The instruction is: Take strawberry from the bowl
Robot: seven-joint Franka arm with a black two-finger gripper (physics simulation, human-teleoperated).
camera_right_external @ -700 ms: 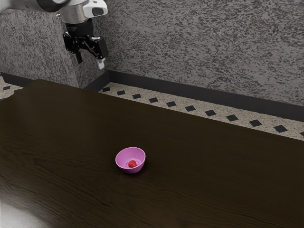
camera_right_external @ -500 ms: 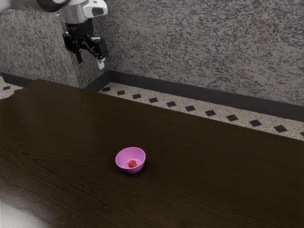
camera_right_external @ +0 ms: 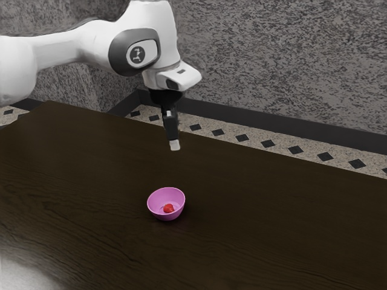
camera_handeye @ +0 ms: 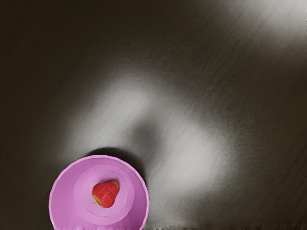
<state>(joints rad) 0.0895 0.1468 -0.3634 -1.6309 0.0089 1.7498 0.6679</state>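
The strawberry (camera_right_external: 169, 208) lies inside the pink bowl (camera_right_external: 166, 215) on the dark counter (camera_right_external: 254, 217); toward the exterior view's twelve o'clock hang the jaws, released or clenched I can't tell; the white arm (camera_right_external: 66, 47) enters from ten.

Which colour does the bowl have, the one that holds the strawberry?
Pinkish purple bowl; the wrist view shows it best.

Pink bowl (camera_handeye: 62, 196), red strawberry (camera_handeye: 106, 193), dark brown table (camera_right_external: 260, 223), black-diamond-patterned pale floor (camera_right_external: 227, 128)
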